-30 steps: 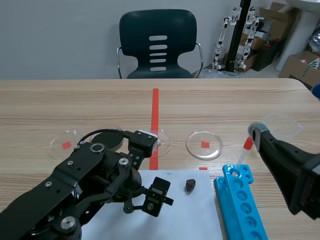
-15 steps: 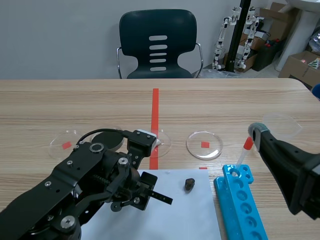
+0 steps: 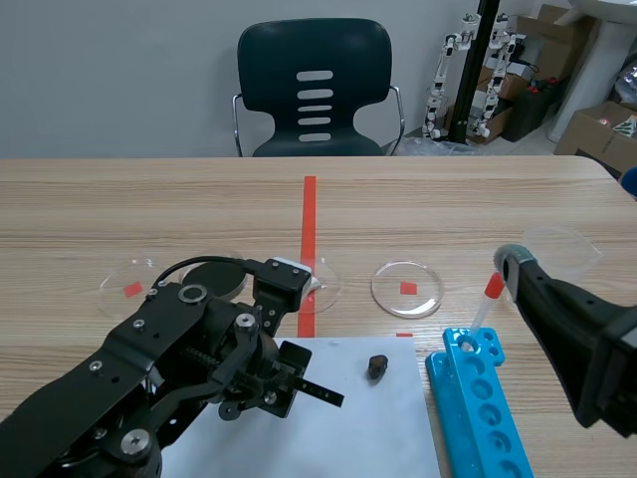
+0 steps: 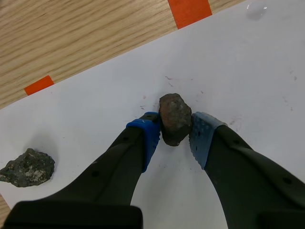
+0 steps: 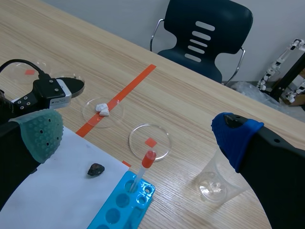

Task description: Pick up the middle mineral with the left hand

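While the left pincer (image 4: pixel 176 129) grips the reddish-brown lumpy mineral (image 4: pixel 175 117), its blue dotted pads (image 4: pixel 151 131) press against the stone's two sides, low over the white paper sheet (image 4: pixel 248 71) that lies on the pale wooden bench (image 3: pixel 448 209). Whether the stone rests on the sheet or hangs just above it cannot be told. A dark grey speckled mineral (image 4: pixel 27 167) lies on the same sheet, well apart from the held one and beside the outer side of one finger. In the scene view another dark mineral sits between the left arm and the bright blue plastic tube rack (image 3: pixel 478 398). A clear tube with a red cap (image 3: pixel 488 299) stands tilted in the rack's far end. The right pincer (image 5: pixel 139 138) hangs wide open with nothing between its pads. Ahead of it are a clear round dish with an orange square under it (image 5: pixel 149 141), a second clear dish holding white pieces (image 5: pixel 102 109) and a clear plastic cup (image 5: pixel 217 181). A dark green chair (image 3: pixel 315 90) stands behind the bench.
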Robot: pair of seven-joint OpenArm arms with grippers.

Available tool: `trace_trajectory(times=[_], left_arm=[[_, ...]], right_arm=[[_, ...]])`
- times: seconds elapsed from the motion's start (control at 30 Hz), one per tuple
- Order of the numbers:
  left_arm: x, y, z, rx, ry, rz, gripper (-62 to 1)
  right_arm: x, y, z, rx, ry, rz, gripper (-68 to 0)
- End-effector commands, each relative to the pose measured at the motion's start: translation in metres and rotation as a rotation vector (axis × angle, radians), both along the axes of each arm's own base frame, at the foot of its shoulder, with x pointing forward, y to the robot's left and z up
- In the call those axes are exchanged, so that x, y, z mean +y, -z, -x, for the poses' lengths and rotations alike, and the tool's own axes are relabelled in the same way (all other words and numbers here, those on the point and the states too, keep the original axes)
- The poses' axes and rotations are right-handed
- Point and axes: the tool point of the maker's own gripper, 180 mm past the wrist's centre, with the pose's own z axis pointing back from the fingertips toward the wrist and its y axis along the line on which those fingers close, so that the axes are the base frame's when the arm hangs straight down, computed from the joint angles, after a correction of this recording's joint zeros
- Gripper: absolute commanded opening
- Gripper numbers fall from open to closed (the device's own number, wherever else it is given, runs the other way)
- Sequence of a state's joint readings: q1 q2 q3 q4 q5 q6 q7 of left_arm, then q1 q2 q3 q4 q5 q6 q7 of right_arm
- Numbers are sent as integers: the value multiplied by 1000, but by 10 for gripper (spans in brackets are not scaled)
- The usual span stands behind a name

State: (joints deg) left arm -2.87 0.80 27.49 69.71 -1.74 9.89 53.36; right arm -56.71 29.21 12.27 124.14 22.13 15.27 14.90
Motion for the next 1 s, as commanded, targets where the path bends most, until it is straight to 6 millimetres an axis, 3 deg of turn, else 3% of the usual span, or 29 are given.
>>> trace_trajectory(times=[0.0, 0.5, 0.97], left_arm=[[-6, -6, -5, -19, 3, 16, -496], [-5, -7, -1, -41, 16, 27, -496], [1, -65, 2, -240, 68, 90, -496]], right_arm=[[3, -11, -3, -37, -6, -12, 4], [3, -11, -3, -38, -6, -13, 4], [3, -11, -3, -38, -6, -13, 4]])
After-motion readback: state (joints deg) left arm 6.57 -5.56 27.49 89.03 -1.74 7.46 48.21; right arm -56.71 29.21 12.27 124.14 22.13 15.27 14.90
